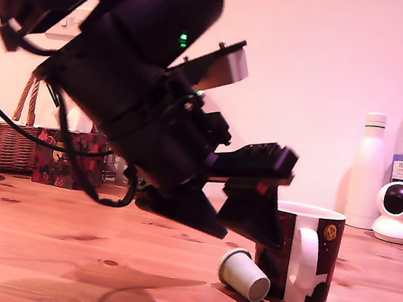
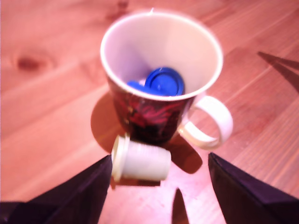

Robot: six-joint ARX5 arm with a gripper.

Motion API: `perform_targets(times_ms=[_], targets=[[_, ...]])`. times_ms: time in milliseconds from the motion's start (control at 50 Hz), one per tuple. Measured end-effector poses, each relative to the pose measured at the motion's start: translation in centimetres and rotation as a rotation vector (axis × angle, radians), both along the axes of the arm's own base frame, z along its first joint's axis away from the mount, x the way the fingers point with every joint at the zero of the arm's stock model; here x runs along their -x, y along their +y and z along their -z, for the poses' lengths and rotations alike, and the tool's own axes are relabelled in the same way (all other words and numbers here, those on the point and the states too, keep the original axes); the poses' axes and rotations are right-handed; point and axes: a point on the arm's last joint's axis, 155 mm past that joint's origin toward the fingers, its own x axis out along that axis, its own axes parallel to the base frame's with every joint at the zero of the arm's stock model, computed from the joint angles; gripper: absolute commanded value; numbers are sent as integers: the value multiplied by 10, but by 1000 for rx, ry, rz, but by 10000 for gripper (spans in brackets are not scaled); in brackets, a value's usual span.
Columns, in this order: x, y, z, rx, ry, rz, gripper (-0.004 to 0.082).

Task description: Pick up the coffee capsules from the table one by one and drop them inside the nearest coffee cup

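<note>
The tool (image 2: 159, 186) hangs low over the tabletop (image 1: 33, 247), its two dark fingers spread wide with nothing between them, and here is the target: one pale capsule (image 2: 140, 161) lying on its side right at the foot of the mug (image 2: 161, 74). In the wrist view it sits in the mouth of the open fingers, closer to one finger (image 2: 77, 196) than to the other, so the tool looks off-centre on it. The capsule's long axis lies flat on the wood, running roughly across the gap from finger to finger, rimmed wide end towards the closer finger, narrow end pointing at the other. In the exterior view the capsule (image 1: 244, 274) rests just to the left of the mug (image 1: 308, 252), near its base, narrow end turned towards the camera side, with the tool (image 1: 255, 198) poised above it and slightly back. Whether capsule and mug actually touch is hard to call; they are very close. Inside the white interior lie blue capsules (image 2: 161, 83), already in. The white handle (image 2: 212, 121) sticks out on the side away from the capsule, so it should not obstruct. My read: a short drop and a small sideways correction are needed before closing, and the nearby mug wall leaves little room.
</note>
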Motion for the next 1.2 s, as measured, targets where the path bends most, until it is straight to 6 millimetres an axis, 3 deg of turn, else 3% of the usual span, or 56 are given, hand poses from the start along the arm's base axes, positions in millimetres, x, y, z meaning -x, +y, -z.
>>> perform_targets(times_ms=[160, 520, 920, 1200], targets=[[6, 10, 9, -5, -58, 32, 589], [6, 20, 4, 56, -135, 60, 589], [10, 14, -6, 111, -138, 104, 589], [8, 14, 13, 72, -110, 107, 589]])
